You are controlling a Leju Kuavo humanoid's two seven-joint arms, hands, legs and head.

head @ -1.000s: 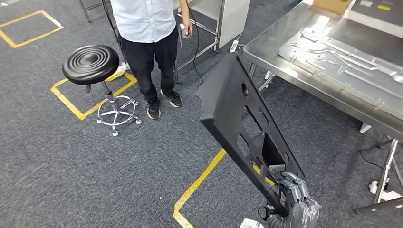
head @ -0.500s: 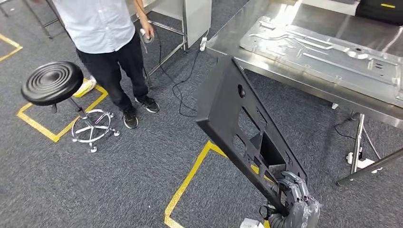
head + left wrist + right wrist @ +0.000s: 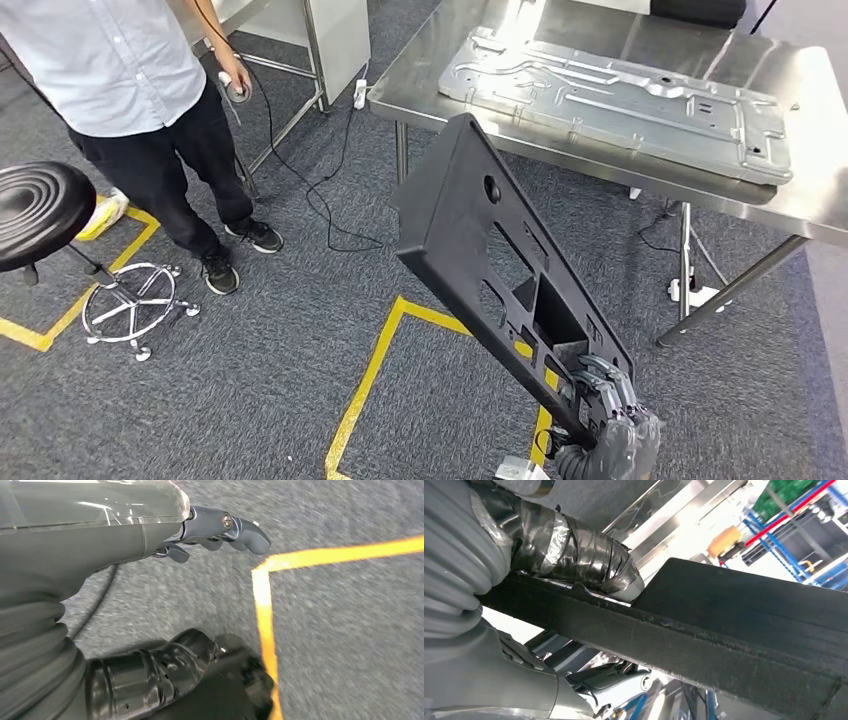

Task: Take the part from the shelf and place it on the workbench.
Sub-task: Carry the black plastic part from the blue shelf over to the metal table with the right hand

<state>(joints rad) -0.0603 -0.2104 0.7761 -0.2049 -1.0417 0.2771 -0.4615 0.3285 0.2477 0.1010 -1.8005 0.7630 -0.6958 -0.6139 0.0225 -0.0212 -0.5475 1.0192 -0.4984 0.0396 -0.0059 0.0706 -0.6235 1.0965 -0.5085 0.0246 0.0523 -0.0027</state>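
Observation:
The part is a long black plastic panel (image 3: 500, 270) with several cut-outs. My right hand (image 3: 610, 420) grips it by its lower end at the bottom of the head view. The panel slants up and away toward the steel workbench (image 3: 815, 195), and its upper end stands short of the bench's front edge. In the right wrist view the panel's black edge (image 3: 744, 625) crosses the picture, with my taped thumb (image 3: 574, 560) pressed on it. My left hand (image 3: 100, 540) hangs over the grey carpet, holding nothing, its fingers (image 3: 235, 527) slightly bent and apart from the thumb.
A large stamped metal sheet (image 3: 610, 100) lies on the workbench. A person (image 3: 120, 80) in a light shirt stands at the left holding a corded device, beside a black stool (image 3: 40, 215). Yellow floor tape (image 3: 370, 380) and cables (image 3: 330, 200) run across the carpet.
The whole view has swung right: the workbench now lies ahead of me, and the person and stool have slid to the left edge. My right hand still grips the panel.

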